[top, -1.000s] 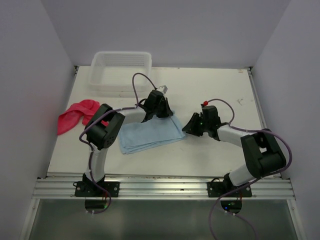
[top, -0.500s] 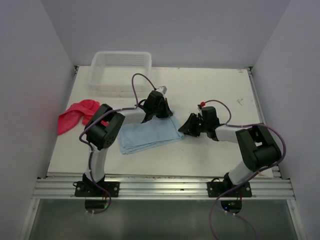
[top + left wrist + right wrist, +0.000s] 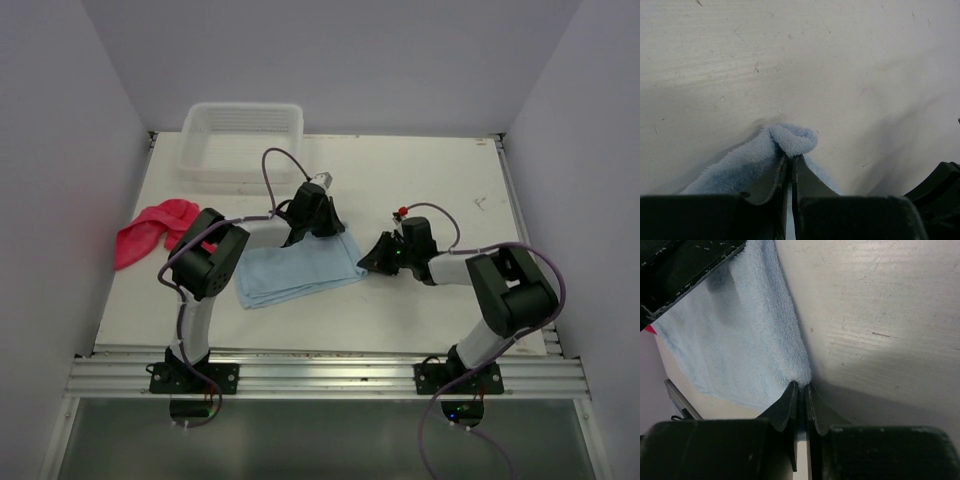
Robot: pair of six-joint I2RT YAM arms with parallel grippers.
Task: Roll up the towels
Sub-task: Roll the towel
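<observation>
Left gripper (image 3: 790,159), jaws clamped on a puckered fold of the blue towel (image 3: 295,270), and right gripper (image 3: 801,390), pinched together on just the tip of its right corner, at frame centre. That thin bite could slip once rolling begins, skewing the roll. The blue towel lies flat in folded layers; the red towel (image 3: 150,228) sits crumpled at far left.

Pale blue and bright pink-red on off-white.
The light blue towel (image 3: 300,268) is plain and unpatterned; the pinkish-red towel (image 3: 150,228) is one solid bright colour. The tabletop (image 3: 420,180) is off-white with faint dark scuffs, and the basket (image 3: 240,107) is clear and whitish. The arms (image 3: 255,233) are black and white, their cables (image 3: 275,165) purple.
</observation>
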